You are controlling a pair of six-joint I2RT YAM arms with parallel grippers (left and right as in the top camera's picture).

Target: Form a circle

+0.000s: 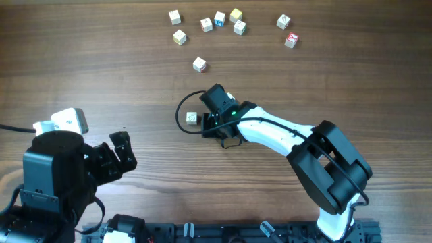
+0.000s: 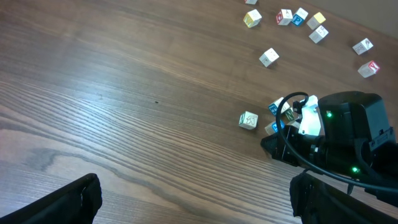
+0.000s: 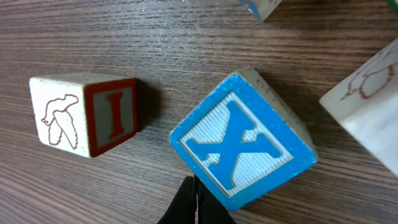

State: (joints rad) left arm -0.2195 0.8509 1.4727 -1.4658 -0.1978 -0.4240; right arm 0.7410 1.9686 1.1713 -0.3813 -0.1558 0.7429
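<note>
Worktop (image 3: 124,37): matt, dark-grained wood. Blue X cube (image 3: 239,149): pale wood, ribbed painted face. My right pincer (image 3: 194,198): matt black.

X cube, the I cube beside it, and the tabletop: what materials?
X cube: likely wood, with pale bare sides and a blue painted, ribbed face.
I cube: same pale wood, red printed letter, bird outline.
Tabletop: brown wood grain, matte; solid or laminate, can't tell.

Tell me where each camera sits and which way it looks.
Overhead: above the table, looking down; left arm and right arm show.
Left wrist: on the left arm, looking across at the right arm; the open left fingers frame the bottom.
Right wrist: close above the blue X block; shut right fingers peek in.
Shared: overhead and left wrist both show the loose blocks.
</note>
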